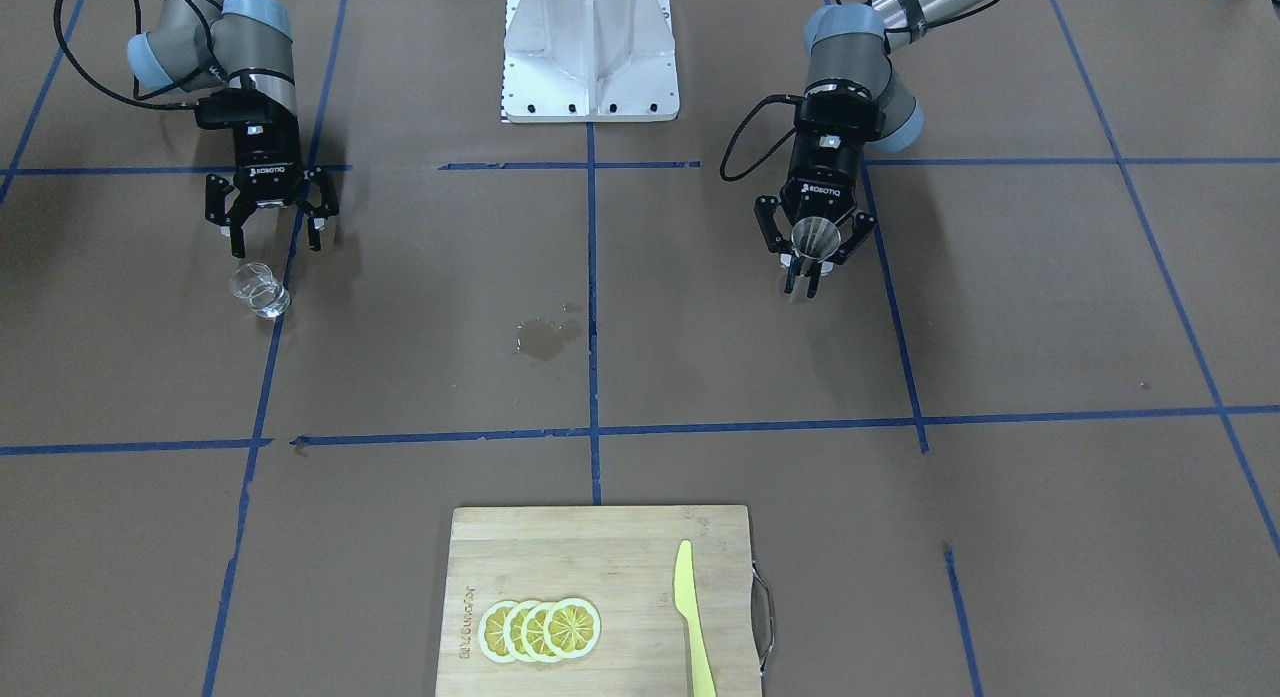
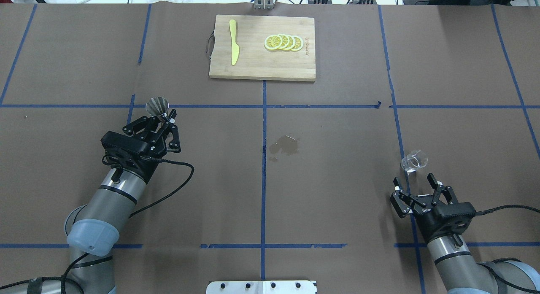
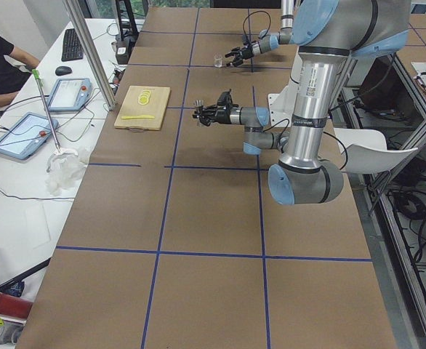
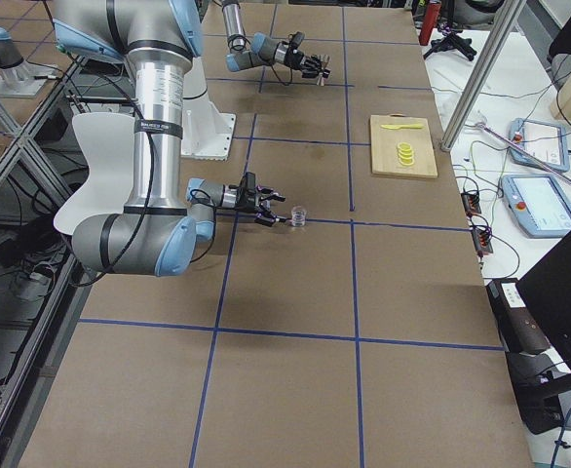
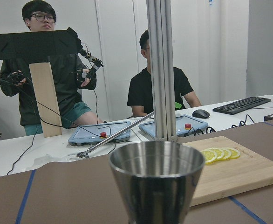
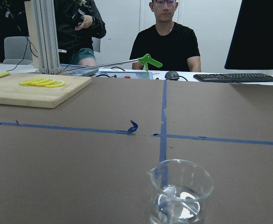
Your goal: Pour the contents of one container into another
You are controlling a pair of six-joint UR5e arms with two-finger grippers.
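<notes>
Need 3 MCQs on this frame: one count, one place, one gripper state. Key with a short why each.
1. How many lemon slices lie on the cutting board?
A. two
B. six
C. four

2. Where is the glass cup?
A. on the cutting board
B. on the table, just ahead of the right gripper
C. held up in the air

3. The left gripper is:
A. shut on the jigger
B. open and empty
C. out of every view

Key: 1 C, four overlapping slices show. 2 B, the cup stands on the table, apart from the open right gripper. 3 A, the jigger sits clamped in it, off the table.
</notes>
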